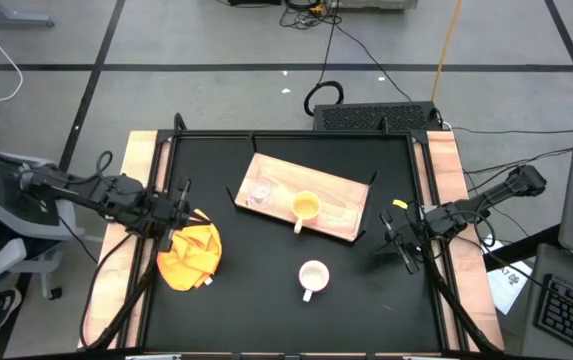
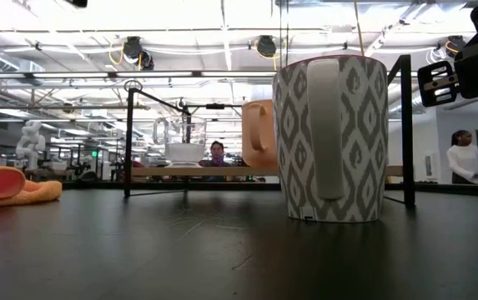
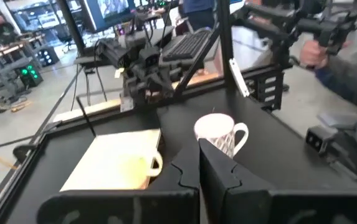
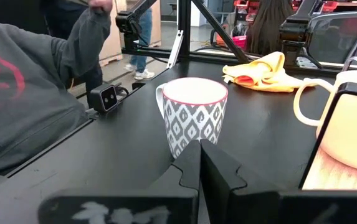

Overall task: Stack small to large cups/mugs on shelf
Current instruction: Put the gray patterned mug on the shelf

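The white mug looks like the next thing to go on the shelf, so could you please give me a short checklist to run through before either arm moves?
1. White mug upright on the table, off the shelf: ok.
2. Mug's handle reachable, pointing toward the table's front edge: ok.
3. Right hand shut and empty beside the table's right edge; must open before grasping: not ok.
4. Left hand parked over the orange cloth, clear of the mug: ok.
5. Yellow mug and clear glass cup already on the shelf: ok.
6. Free shelf space for the white mug: cannot tell.

Yellow-orange mug (image 4: 352, 134) cut off
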`<action>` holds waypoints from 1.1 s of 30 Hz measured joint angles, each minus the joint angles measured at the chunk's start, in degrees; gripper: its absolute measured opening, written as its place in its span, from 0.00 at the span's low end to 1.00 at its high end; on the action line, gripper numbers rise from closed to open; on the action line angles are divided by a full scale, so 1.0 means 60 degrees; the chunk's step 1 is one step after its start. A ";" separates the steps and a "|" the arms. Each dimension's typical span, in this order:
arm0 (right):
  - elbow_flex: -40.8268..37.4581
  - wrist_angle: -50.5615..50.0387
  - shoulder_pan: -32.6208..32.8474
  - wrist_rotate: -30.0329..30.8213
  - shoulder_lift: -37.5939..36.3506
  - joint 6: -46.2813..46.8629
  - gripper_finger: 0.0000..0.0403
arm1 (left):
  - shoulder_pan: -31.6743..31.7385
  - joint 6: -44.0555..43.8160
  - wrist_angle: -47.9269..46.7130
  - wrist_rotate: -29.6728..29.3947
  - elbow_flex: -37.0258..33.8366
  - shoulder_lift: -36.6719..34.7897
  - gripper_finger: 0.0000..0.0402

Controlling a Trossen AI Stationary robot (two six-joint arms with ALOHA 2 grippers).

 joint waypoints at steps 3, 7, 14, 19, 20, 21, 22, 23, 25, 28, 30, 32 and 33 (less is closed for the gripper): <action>0.0000 0.0000 0.0000 0.0000 0.0000 0.0000 0.00 | 0.0000 -0.0017 0.0077 -0.0082 -0.0554 -0.0148 0.00; 0.0000 -0.0001 0.0000 0.0000 -0.0001 -0.0015 0.00 | -0.0003 -0.0218 0.0418 -0.0312 -0.1363 -0.0203 0.00; 0.0000 0.0000 0.0000 0.0000 -0.0001 -0.0037 0.00 | 0.0000 -0.0239 0.0981 -0.0196 -0.2238 -0.0204 0.00; 0.0000 0.0053 0.0000 0.0004 0.0003 -0.0193 0.00 | 0.0000 -0.0315 0.1441 -0.0077 -0.2688 -0.0207 0.00; 0.0000 0.0112 0.0000 0.0001 0.0002 -0.0248 0.00 | 0.0000 -0.0315 0.1516 -0.0075 -0.2807 -0.0207 0.00; 0.0000 0.0159 0.0000 0.0003 -0.0001 -0.0282 0.00 | 0.0000 -0.0344 0.1633 -0.0072 -0.2929 -0.0204 0.00; 0.0000 0.0196 0.0000 0.0004 0.0000 -0.0296 0.00 | 0.0000 -0.0389 0.1766 -0.0072 -0.3053 -0.0200 0.00; 0.0000 0.0246 0.0000 0.0004 0.0003 -0.0320 0.00 | 0.0000 -0.0458 0.1956 -0.0072 -0.3211 -0.0202 0.00; 0.0000 0.0440 0.0000 0.0004 -0.0001 -0.0399 0.00 | 0.0000 -0.0526 0.2428 -0.0069 -0.3539 -0.0203 0.00; 0.0000 0.0827 0.0000 0.0004 0.0042 -0.0550 0.00 | 0.0000 -0.0529 0.2888 -0.0068 -0.3965 -0.0203 0.00; 0.0000 0.1148 0.0000 0.0004 0.0110 -0.0558 0.00 | 0.0000 -0.0529 0.3139 -0.0067 -0.4155 -0.0202 0.00; 0.0060 0.1283 0.0000 0.0004 0.0202 -0.0635 0.00 | 0.0000 -0.0529 0.3284 -0.0066 -0.4277 -0.0203 0.00; 0.0110 0.1268 0.0000 0.0008 0.0270 -0.0683 0.00 | 0.0000 -0.0537 0.3323 -0.0065 -0.4325 -0.0200 0.00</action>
